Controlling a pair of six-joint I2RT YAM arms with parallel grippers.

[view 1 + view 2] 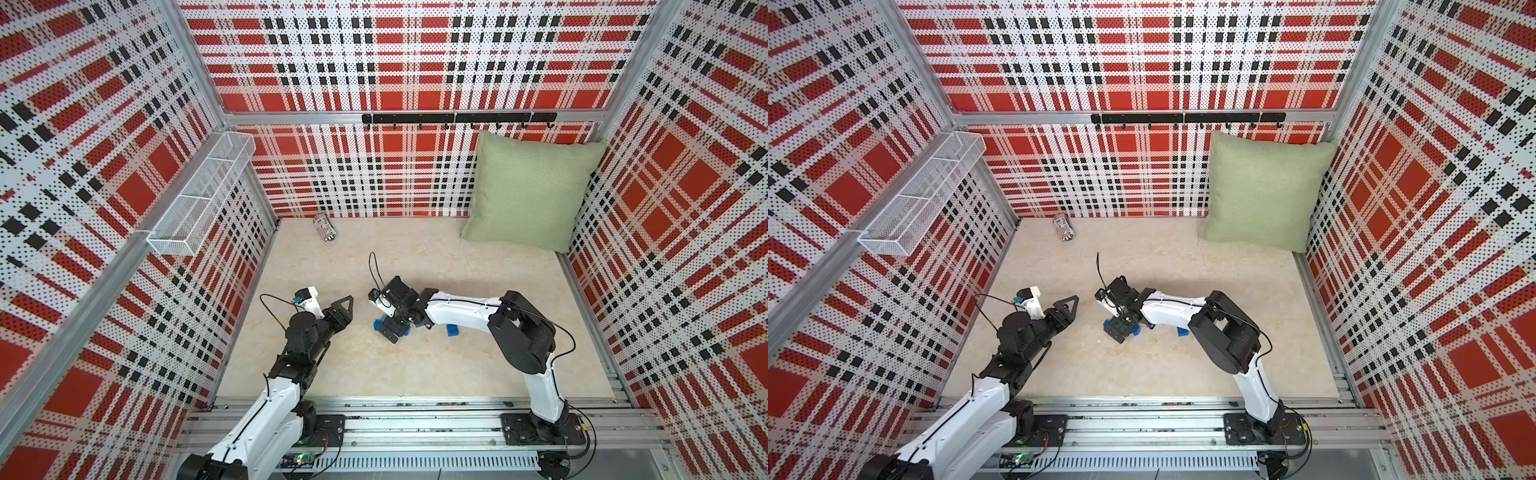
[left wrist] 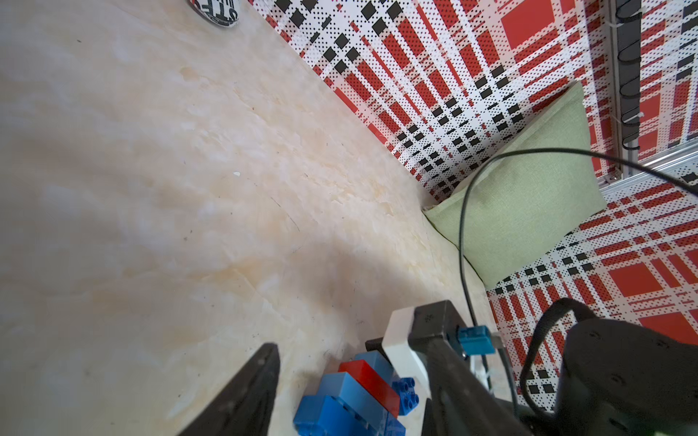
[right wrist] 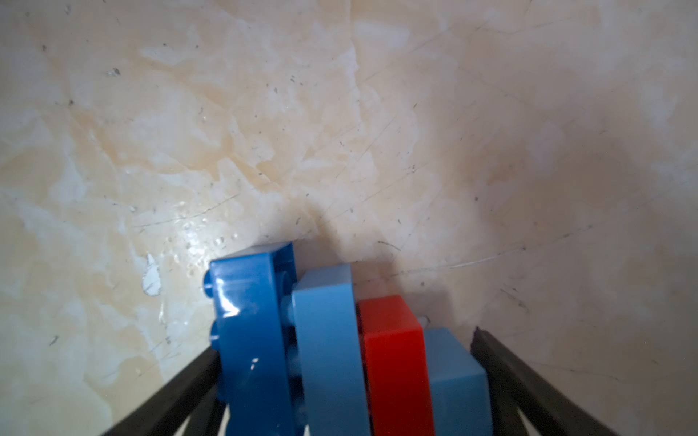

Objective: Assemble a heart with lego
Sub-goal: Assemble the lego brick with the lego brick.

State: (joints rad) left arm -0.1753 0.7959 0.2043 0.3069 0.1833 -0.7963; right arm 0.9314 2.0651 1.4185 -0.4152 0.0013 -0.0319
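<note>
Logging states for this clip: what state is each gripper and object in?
left gripper: open, empty.
right gripper: open, jaws straddling the heart.
heart: unfinished stack, on its side on the table.
loose blue brick: on the table, unjoined.
can: lying on its side.
pillow: leaning against the back wall.

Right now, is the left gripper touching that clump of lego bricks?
Apart. In a top view, a strip of bare table shows plainly between the left gripper and the lego cluster.
</note>
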